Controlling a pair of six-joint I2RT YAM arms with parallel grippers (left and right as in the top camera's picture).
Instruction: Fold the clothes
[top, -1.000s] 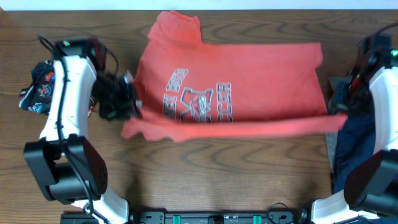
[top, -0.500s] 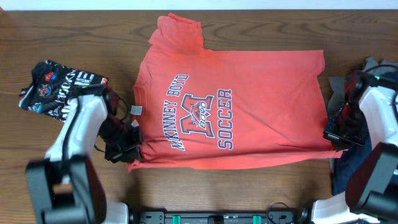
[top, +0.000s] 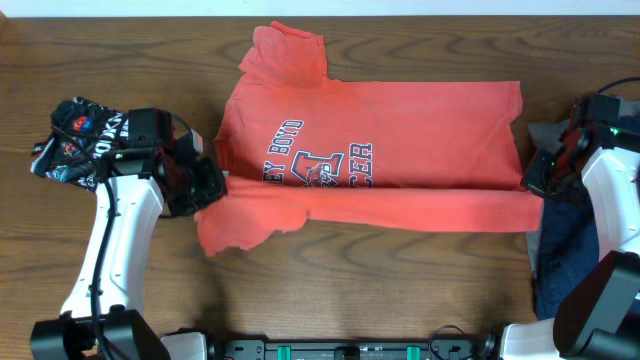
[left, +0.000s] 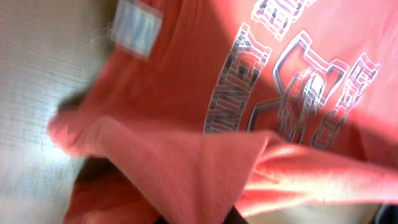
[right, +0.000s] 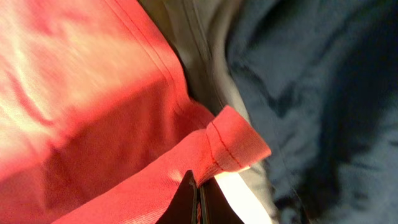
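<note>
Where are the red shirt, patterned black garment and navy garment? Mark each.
red shirt (top: 430, 120): overhead view, plain chest cloth.
patterned black garment (top: 70, 135): overhead view, its middle.
navy garment (right: 323, 81): right wrist view, its middle.

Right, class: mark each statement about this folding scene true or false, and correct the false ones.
1. The red T-shirt has its lower edge folded up over part of the chest print. True.
2. The black patterned garment lies to the right of the red T-shirt. False: it lies to its left.
3. The right gripper is shut on the red T-shirt's hem. True.
4. The navy garment lies on top of the red T-shirt. False: it lies beside it, past the hem end.
5. The left gripper is open, clear of all cloth. False: it pinches the red T-shirt.
</note>
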